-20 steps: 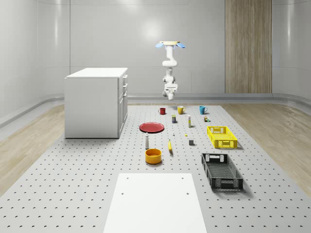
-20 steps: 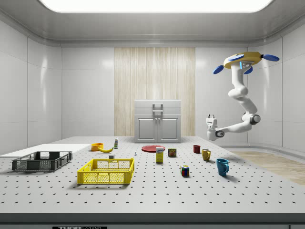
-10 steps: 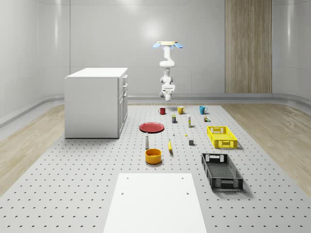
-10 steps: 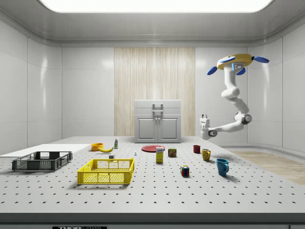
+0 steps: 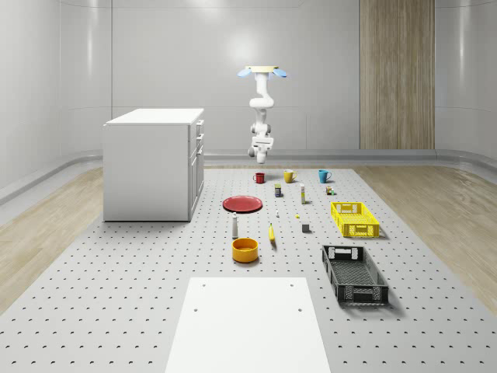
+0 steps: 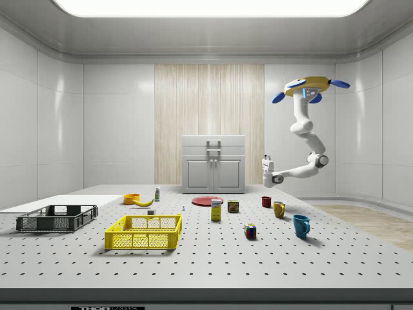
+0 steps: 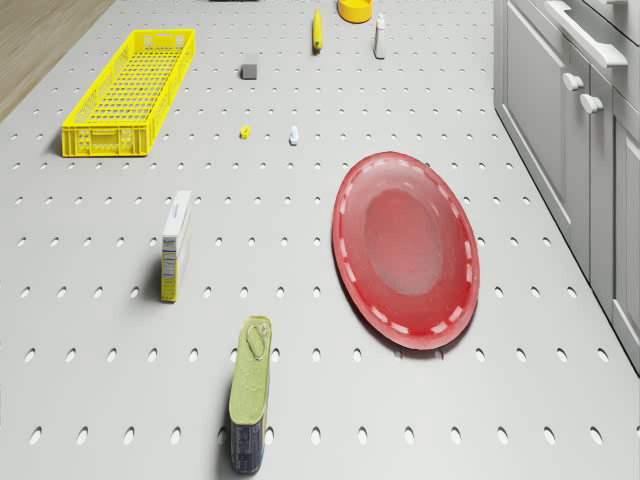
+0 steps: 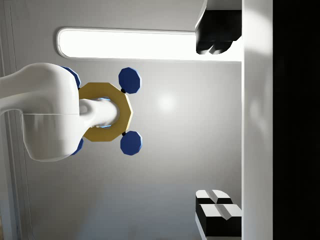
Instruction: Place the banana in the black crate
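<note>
Gripper [image 6: 265, 159] spread wide, empty, under the hovering drone [image 6: 308, 87]; slim curved yellow banana [image 5: 272, 232] lies flat on the table [image 5: 140, 303].

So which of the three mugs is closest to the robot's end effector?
The red mug: it sits almost under the end effector. The yellow mug and blue mug stand farther off.

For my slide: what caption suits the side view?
Drone hovers above mugs, gripper raised, banana untouched.
</note>
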Controlling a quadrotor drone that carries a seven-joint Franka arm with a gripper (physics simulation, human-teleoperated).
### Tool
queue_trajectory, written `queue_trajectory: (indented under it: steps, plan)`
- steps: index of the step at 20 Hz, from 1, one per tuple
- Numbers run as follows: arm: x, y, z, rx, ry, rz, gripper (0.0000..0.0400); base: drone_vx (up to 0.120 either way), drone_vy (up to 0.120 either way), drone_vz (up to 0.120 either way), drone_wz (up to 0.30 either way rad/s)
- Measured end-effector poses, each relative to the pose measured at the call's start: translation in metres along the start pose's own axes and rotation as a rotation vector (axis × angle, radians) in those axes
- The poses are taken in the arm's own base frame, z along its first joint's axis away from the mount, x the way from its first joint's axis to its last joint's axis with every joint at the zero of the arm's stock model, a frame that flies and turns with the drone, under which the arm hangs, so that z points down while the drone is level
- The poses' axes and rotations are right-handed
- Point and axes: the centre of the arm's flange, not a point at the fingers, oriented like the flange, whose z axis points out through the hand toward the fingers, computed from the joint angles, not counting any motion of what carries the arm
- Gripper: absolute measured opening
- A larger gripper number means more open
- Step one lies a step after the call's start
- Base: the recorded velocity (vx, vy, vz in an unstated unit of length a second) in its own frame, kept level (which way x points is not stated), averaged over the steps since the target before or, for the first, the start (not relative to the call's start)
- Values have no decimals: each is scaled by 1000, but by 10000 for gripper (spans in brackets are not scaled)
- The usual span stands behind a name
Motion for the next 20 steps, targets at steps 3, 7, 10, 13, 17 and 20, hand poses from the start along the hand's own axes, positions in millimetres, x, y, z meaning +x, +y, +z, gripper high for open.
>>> queue_trajectory:
  steps: [3,7,10,13,17,20]
  plan:
    - [-4,-4,0,-42,45,-1,400,120,-13,0,0]
    - [-15,-14,2,-144,151,-4,400,120,0,0,0]
    - [-28,-27,8,-279,289,-7,400,120,0,0,0]
    - [-46,-44,24,-492,503,-13,400,120,0,-93,0]
    - [-69,-66,74,-914,923,-24,400,120,0,-50,0]
    - [-70,-65,125,-1281,1287,-32,400,120,0,-120,0]
